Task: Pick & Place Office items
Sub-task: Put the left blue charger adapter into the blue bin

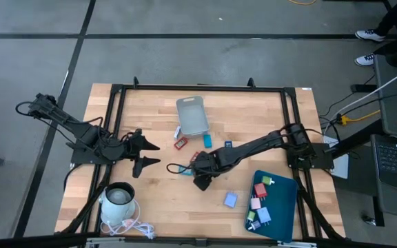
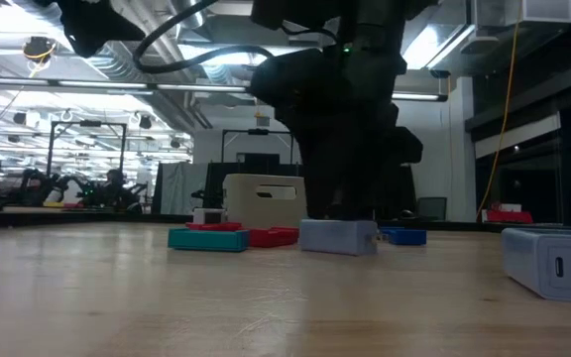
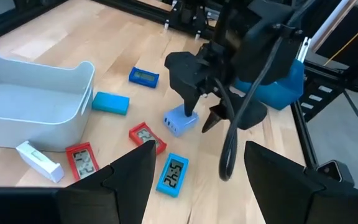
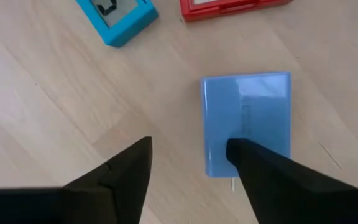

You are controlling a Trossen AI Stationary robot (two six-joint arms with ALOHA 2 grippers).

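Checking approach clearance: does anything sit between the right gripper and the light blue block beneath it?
Nothing visible does. The right gripper hangs directly over the light blue block, one finger overlapping its edge, the other over bare wood. The red piece and teal piece lie off to the side.

One grey bin, one teal tray, two arms

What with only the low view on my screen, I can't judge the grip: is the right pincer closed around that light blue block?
Observer: No. The right wrist view shows the right pincer open at the light blue block, one finger overlapping it, the other over bare wood.
Operator: Anything close by?
Observer: A teal clock and a red piece lie just beyond the block, apart from it.
Operator: The left arm?
Observer: The left pincer waits open in the high view.
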